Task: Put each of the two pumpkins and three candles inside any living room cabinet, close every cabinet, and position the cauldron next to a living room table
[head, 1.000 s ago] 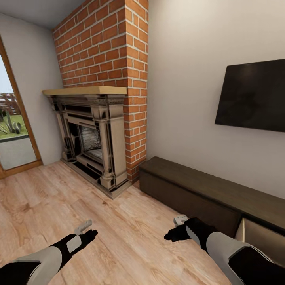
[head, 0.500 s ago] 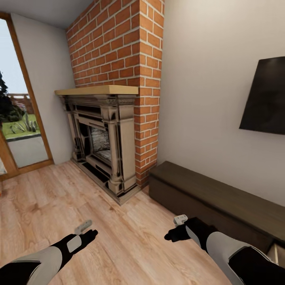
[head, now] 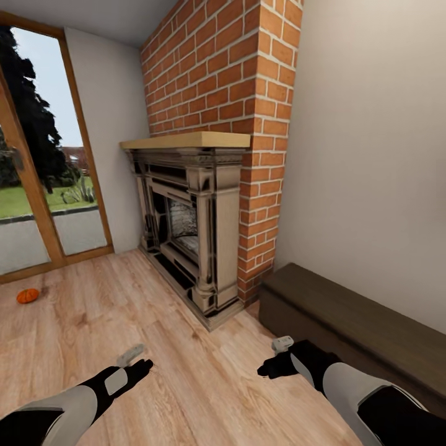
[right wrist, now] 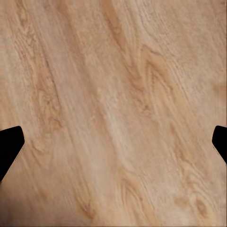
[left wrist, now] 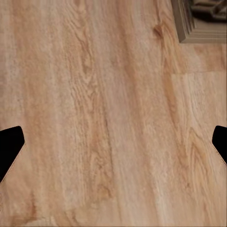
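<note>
One small orange pumpkin (head: 27, 295) lies on the wooden floor at the far left, near the glass door. The low dark-brown cabinet (head: 347, 319) runs along the right wall beside the fireplace, its near front panels shut. My left gripper (head: 140, 368) hangs low over bare floor, far from the pumpkin. In its wrist view the left gripper (left wrist: 113, 146) is open, with only planks between the dark fingertips (left wrist: 9, 144). My right gripper (head: 270, 368) hovers just in front of the cabinet and is open over floorboards (right wrist: 113, 146). The candles, cauldron and coffee table are out of view.
A brick chimney with an ornate fireplace (head: 192, 229) juts out from the back wall. A tall wood-framed glass door (head: 37, 186) stands at the left. Open wooden floor (head: 124, 310) stretches between me and the pumpkin.
The camera has swung left: the fireplace and cabinet slid right, the wall screen left the picture, and the door and pumpkin came in. Both arms hold the same pose.
</note>
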Robot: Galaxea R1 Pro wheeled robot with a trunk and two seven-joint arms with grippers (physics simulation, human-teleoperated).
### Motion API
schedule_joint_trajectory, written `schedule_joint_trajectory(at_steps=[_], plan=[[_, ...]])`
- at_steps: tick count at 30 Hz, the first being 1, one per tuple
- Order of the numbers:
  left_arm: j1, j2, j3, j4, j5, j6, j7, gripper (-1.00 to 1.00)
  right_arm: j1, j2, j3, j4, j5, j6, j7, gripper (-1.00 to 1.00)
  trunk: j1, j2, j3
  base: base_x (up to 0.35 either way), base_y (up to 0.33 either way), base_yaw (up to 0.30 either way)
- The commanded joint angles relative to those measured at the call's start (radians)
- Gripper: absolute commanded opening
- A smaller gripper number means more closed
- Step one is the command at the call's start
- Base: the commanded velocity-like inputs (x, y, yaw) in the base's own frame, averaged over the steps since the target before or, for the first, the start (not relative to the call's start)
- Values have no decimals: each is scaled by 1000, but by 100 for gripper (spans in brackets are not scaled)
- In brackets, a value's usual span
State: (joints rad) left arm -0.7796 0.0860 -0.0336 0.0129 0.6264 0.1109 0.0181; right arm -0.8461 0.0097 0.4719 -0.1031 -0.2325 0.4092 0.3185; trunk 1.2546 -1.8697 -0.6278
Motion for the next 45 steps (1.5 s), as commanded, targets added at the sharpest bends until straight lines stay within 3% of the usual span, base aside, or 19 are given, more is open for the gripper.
schedule_joint_trajectory(at_steps=[1,45], plan=[[-1,0,-4,1,6,3,2,100,-1,-1,8,-1,-10,5,1,100,0,0,-1,326,0,281],[-1,0,-4,1,6,3,2,100,-1,1,10,0,24,5,1,100,0,0,12,303,152,285]])
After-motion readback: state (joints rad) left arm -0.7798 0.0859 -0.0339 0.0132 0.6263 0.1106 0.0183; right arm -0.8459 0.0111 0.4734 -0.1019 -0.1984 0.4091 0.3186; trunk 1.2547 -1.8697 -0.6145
